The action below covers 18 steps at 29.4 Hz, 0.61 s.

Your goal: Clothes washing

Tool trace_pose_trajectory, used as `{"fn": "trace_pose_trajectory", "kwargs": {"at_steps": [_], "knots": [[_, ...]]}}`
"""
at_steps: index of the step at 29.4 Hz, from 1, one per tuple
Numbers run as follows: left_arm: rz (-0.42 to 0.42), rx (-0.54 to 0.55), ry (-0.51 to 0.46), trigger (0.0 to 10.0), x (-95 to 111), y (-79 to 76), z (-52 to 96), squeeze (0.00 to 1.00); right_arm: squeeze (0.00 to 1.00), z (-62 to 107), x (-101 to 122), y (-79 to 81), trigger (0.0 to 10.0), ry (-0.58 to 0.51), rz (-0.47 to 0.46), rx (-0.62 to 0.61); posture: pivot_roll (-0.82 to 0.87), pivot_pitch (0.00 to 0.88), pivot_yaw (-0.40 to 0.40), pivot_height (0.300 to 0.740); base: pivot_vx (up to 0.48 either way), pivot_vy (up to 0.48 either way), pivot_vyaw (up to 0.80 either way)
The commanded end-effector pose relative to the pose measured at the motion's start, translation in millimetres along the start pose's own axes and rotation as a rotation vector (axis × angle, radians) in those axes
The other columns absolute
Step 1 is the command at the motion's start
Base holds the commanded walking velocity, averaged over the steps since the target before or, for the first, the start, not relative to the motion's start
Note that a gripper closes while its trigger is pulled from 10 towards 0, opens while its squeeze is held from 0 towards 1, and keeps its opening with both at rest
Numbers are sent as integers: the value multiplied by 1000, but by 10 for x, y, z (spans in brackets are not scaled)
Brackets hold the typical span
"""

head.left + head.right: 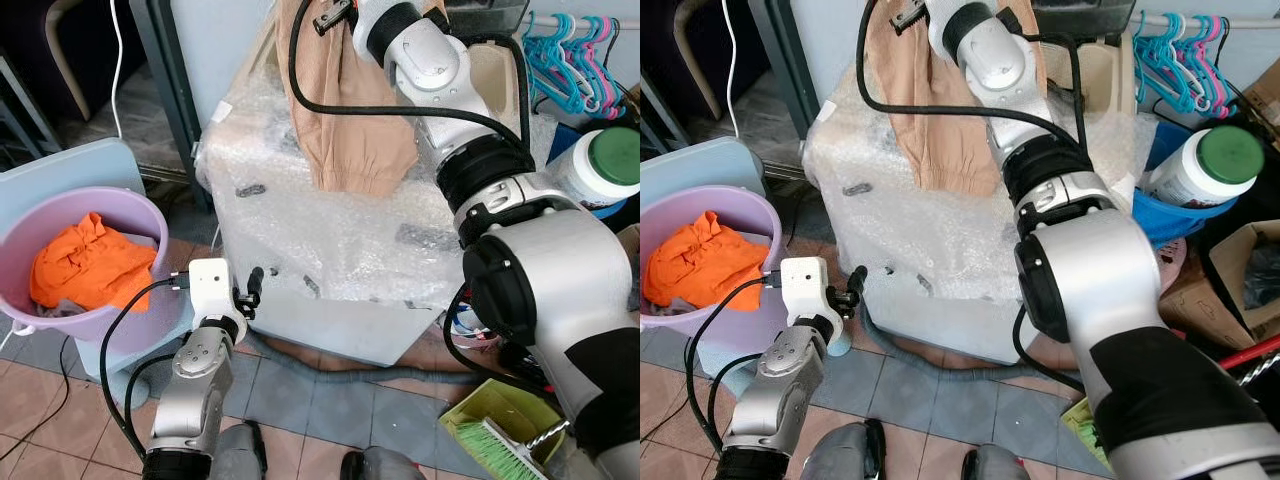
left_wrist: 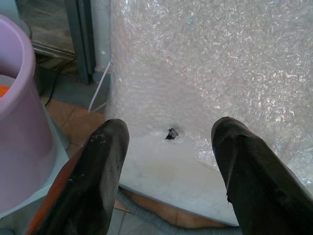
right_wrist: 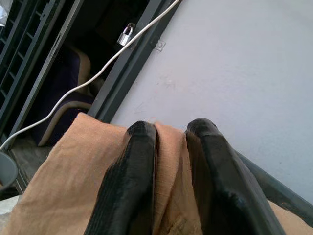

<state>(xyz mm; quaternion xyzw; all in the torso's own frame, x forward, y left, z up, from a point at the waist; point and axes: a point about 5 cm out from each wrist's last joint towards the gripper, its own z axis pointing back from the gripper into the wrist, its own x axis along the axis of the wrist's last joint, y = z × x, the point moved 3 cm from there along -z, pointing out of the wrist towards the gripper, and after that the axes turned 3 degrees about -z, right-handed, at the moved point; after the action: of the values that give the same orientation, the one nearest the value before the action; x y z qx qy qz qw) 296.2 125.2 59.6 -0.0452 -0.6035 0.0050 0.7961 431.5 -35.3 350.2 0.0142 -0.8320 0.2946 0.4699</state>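
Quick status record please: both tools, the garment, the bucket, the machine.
right tool: raised above the machine, shut on the tan garment
tan garment: hanging down over the machine's top and front
left tool: low, open, holding nothing, pointed at the machine's lower front
washing machine: wrapped in bubble wrap, grey hose on the floor at its base
purple bucket: to the robot's left, orange clothes inside
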Motion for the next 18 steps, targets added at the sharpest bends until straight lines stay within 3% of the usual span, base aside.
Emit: {"fn": "trace_pose_trajectory", "kwargs": {"at_steps": [1,3,8,12,18], "knots": [[-18,-16,-9,10000,43,-32,-28,0,1000,65,-72,-107,10000,6,65,-18,1,49,-51,740,0,0,0],[-25,-34,-12,10000,62,-72,-69,0,1000,115,-178,-178,10000,54,113,-27,-10,47,-44,740,0,0,0],[-28,-56,-18,10000,99,-140,-110,0,1000,243,-432,-319,10000,179,112,-39,-30,43,-32,740,0,0,0],[-26,-63,-18,10000,98,-166,-103,0,1000,492,-737,-515,10000,273,-30,-57,-25,43,-30,740,0,0,0],[-34,-49,-3,10000,54,-73,-72,0,1000,943,-1092,-586,10000,265,-80,-68,-42,52,-14,740,0,0,0]]}}
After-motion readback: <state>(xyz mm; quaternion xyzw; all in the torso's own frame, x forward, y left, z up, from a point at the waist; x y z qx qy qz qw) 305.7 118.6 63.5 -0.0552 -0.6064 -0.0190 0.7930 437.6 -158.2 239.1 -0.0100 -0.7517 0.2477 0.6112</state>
